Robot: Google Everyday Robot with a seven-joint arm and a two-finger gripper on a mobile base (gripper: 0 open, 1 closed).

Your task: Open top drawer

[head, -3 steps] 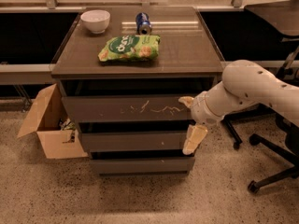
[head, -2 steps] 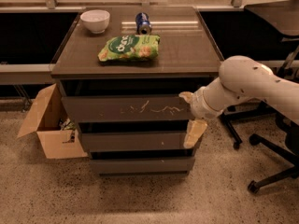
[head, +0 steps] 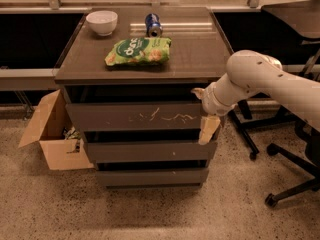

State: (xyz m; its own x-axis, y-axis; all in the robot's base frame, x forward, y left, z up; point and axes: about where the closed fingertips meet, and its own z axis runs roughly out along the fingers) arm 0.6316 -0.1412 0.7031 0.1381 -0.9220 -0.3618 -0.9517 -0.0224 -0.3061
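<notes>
1. My gripper (head: 200, 116) is at the right end of the top drawer (head: 135, 116), with its two pale fingers spread wide apart.
2. The upper finger (head: 197, 91) points left into the dark gap under the cabinet top's front right corner. The lower finger (head: 208, 129) hangs down past the drawer's bottom right corner, over the middle drawer (head: 150, 151).
3. The fingers bracket the drawer's right end, but nothing is clamped between them. I cannot tell whether either one presses on the front.
4. My arm (head: 260, 79) is smooth, rounded and white, and it comes in from the right.
5. The top drawer is a flat, dark grey, handleless front, directly under the cabinet top (head: 200, 54). Pale squiggly scratches run across its middle. It is the tallest of three, with the bottom drawer (head: 150, 176) lowest.
6. On the matte brown top, a round white bowl (head: 102, 22) sits at the back left corner.
7. A blue can (head: 153, 25) lies on its side at the back edge.
8. A crinkled green snack bag (head: 138, 51) lies near the centre.
9. An open cardboard box (head: 50, 134) stands on the speckled floor (head: 150, 214), touching the cabinet's left side.
</notes>
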